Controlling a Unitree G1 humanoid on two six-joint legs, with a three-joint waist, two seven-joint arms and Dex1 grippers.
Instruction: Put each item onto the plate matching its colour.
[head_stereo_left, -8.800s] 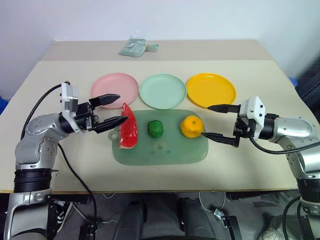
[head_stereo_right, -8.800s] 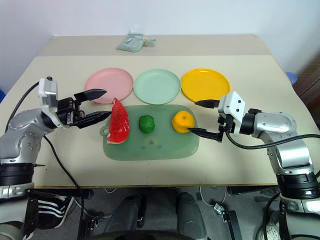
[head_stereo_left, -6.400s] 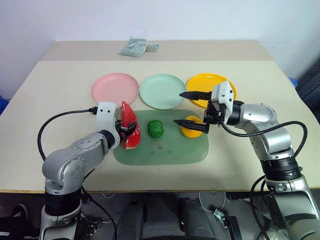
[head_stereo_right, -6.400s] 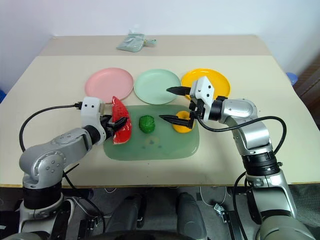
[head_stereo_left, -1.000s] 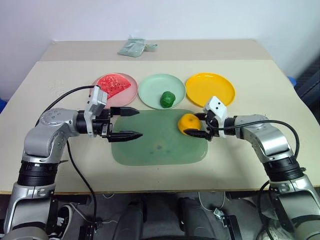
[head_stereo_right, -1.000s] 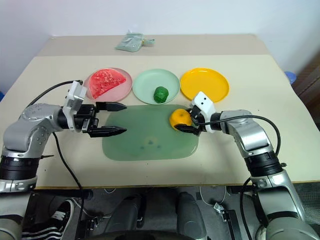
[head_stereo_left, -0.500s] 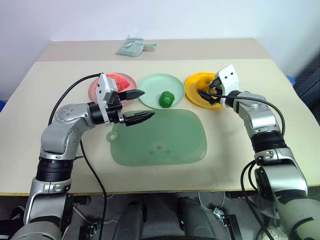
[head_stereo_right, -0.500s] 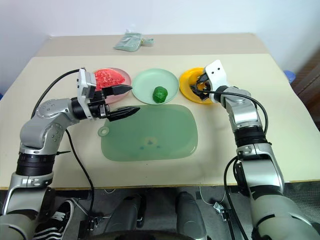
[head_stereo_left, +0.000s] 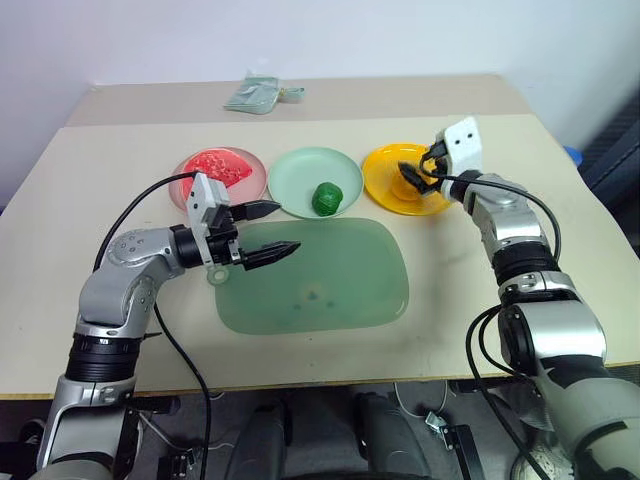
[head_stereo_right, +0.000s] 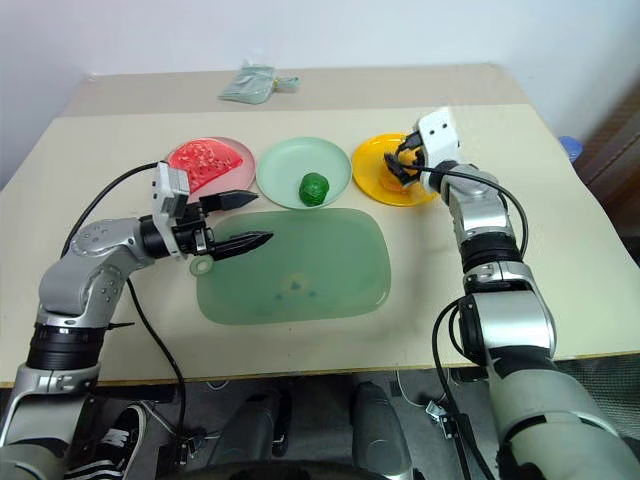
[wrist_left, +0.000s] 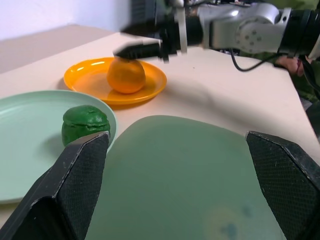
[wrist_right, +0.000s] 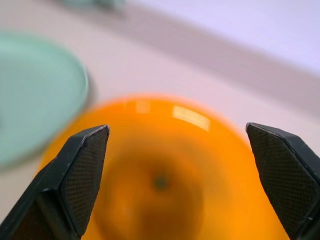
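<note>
The orange is seen resting on the yellow plate between the right gripper's spread jaws, so only withdrawal is judged left.

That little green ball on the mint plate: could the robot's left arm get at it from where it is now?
Probably yes. The left tool stands open beside the mint plate, pointing roughly toward the green ball, with nothing between them.

- yellow-orange plate: glossy smooth plastic, shows highlights
- mint plate: smooth plastic, soft sheen
- green ball: bumpy, matt
- cutting board: translucent, smooth
- table: matt beige
- fingers: black, fine-textured pads
</note>
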